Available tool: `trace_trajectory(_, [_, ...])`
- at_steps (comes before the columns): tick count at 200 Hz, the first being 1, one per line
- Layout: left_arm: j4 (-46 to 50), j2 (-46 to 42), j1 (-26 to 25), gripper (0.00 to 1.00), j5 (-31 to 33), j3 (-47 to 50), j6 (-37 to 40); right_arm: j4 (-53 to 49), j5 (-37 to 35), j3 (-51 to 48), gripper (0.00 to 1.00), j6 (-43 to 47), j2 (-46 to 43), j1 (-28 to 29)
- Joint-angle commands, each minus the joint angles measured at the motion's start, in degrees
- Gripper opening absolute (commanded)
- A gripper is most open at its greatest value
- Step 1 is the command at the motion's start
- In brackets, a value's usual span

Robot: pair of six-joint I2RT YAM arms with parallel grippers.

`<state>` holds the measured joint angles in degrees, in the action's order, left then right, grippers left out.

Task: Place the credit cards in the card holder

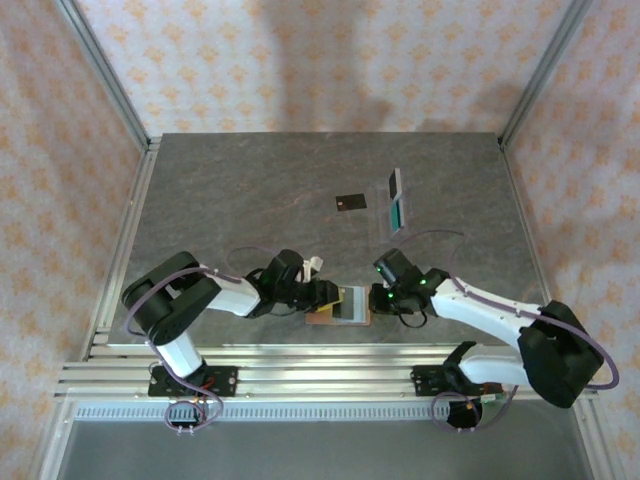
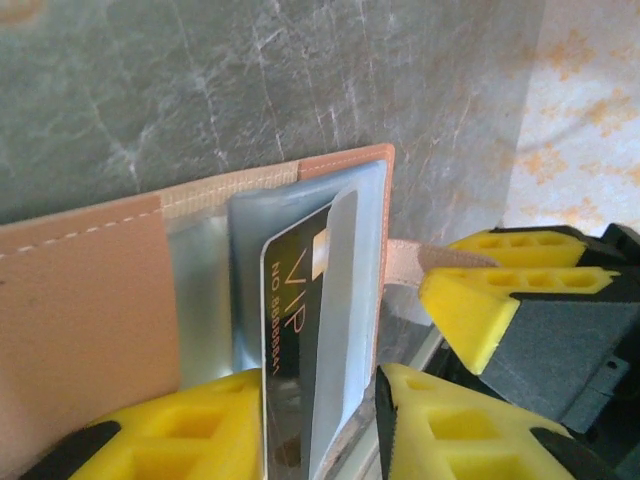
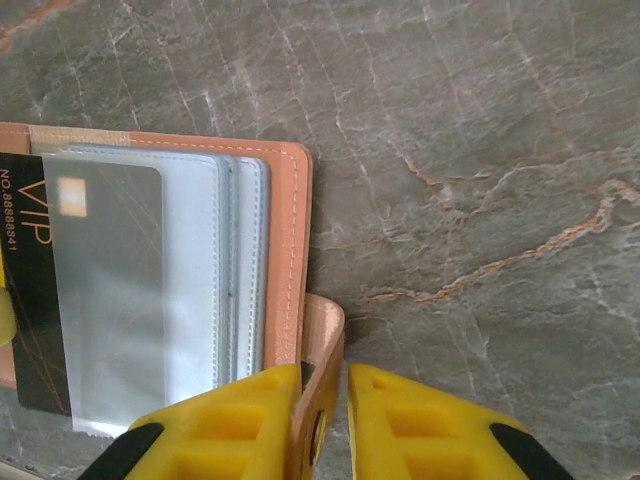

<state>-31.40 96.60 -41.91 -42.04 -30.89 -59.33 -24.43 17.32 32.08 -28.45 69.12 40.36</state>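
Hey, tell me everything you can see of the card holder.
The card holder lies open on the grey marbled table, near its front edge. Its cover looks like tan leather with pale stitching; inside are clear plastic sleeves. A black card marked VIP sits partly slid into one sleeve. Its closing strap sticks out at the side, pinched by the right gripper.

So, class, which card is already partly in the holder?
The black VIP card, half inside the holder; the other black card and the teal card lie apart on the table.
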Motion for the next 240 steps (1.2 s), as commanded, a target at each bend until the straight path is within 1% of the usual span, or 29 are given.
trace_trajectory(1, [12.5,-1.5,-0.3,0.47,2.9,-2.3,5.4,-1.5,-2.1,0.6,0.20,-0.2,-1.0,0.4])
trace_trajectory(16, [15.3,-1.4,-0.3,0.55,3.4,-3.1,6.2,-1.8,-2.5,0.5,0.20,0.0,-0.9,0.4])
trace_trajectory(32, [16.8,-1.6,-0.3,0.59,3.9,-3.4,6.6,-2.2,-2.8,0.4,0.20,0.0,-1.0,0.4])
trace_trajectory(40, [17.6,-2.1,-0.3,0.59,4.2,-3.5,6.9,-2.3,-3.0,0.4,0.19,0.1,-0.9,0.4])
trace_trajectory(46, [18.6,-2.5,-0.3,0.59,4.5,-3.8,7.3,-2.4,-3.0,0.3,0.19,0.1,-2.5,0.3])
trace_trajectory(66, [23.1,-3.8,-0.4,0.59,5.9,-5.3,8.8,-2.3,-3.1,0.0,0.19,0.1,-2.8,0.4])
trace_trajectory(93, [26.0,-5.0,-0.7,0.59,6.5,-6.8,9.7,-2.0,-2.9,-0.2,0.18,0.0,-2.8,0.3])
trace_trajectory(114, [26.6,-5.1,-1.7,0.59,7.2,-7.7,9.5,-1.5,-2.6,-0.2,0.15,-0.2,-2.8,0.4])
trace_trajectory(189, [28.4,-2.8,-6.5,0.58,10.5,-13.4,8.2,0.4,-1.3,-1.0,0.14,-0.6,-2.3,0.4])
trace_trajectory(240, [30.5,-1.2,-7.2,0.58,12.0,-16.3,8.7,1.2,-1.1,-1.9,0.13,-0.9,-2.8,0.4])
